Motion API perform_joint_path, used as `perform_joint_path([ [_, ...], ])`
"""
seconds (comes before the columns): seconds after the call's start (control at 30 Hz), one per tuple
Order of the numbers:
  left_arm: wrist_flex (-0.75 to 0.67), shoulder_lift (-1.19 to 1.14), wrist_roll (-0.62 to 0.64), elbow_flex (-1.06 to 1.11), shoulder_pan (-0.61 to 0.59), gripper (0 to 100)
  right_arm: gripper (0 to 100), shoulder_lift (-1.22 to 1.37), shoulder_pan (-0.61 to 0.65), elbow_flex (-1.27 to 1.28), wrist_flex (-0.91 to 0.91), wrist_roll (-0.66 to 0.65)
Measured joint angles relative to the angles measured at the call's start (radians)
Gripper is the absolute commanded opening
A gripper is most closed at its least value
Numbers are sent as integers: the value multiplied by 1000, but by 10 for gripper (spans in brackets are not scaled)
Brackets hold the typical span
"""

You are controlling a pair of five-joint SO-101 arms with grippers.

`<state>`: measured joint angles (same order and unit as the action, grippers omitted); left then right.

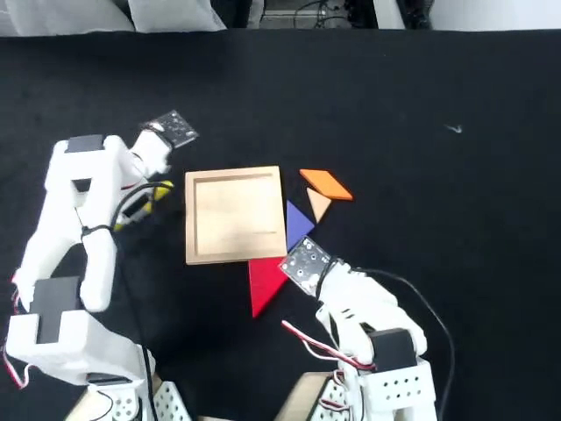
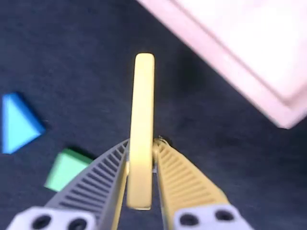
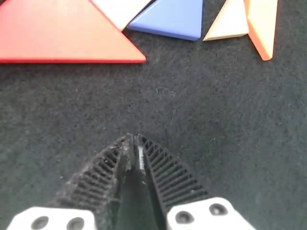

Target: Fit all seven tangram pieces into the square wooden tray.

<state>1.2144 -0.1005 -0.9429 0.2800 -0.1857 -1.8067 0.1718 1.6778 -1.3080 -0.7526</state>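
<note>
Clamped edge-on in left pincer [image 2: 141, 148]: yellow piece [image 2: 142, 110]; tray [image 2: 240, 81] just beyond the tips. Thin-edge grip could let it pivot and catch the rim. The right pincer [image 3: 134, 141] is together and empty, red triangle [image 3: 57, 33] ahead.

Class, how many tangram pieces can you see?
7: red triangle, dark blue triangle, tan triangle and orange parallelogram beside the wooden tray; yellow piece in the left tool; light blue triangle and green piece nearby.
</note>
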Motion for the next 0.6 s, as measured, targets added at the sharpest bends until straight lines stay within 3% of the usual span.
perform_joint_path([
  [0.1, 158, 37, 180, -68, 83, 30, 11, 0, 0, 0, 0, 0],
  [0.23, 325, 86, 563, -170, 175, 30, 11, 0, 0, 0, 0, 0],
  [0.43, 361, 89, 1105, -201, 235, 30, 11, 0, 0, 0, 0, 0],
  [0.6, 293, 89, 1464, -146, 325, 30, 11, 0, 0, 0, 0, 0],
])
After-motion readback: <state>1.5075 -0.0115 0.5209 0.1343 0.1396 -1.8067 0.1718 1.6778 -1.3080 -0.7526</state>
